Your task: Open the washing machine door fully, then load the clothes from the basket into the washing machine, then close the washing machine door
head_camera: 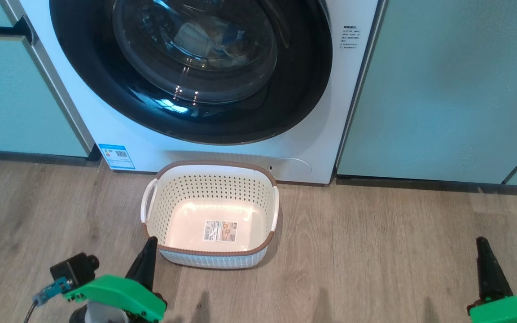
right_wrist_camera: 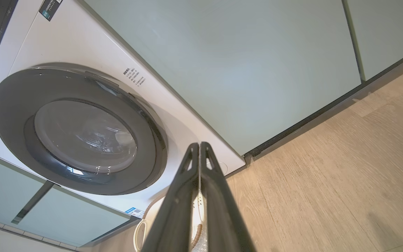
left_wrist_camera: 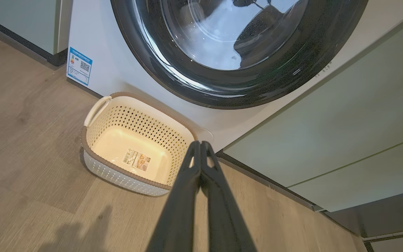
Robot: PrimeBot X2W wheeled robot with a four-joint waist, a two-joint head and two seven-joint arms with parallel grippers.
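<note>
Washing machine door [head_camera: 191, 67] seemingly flush; basket [head_camera: 213, 190] below its rim, floor [head_camera: 375, 251] alongside.

We see the washing machine door [head_camera: 83, 67], a glossy black rim around domed glass, shut flush against the white washing machine [head_camera: 159, 152]. The cream basket [head_camera: 213, 188] stands upright and empty on the floor [head_camera: 375, 251], just before it.

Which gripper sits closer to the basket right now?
The left gripper: in the head view its tip is at the near left corner of the basket, while the right gripper is far off over the floor.
</note>
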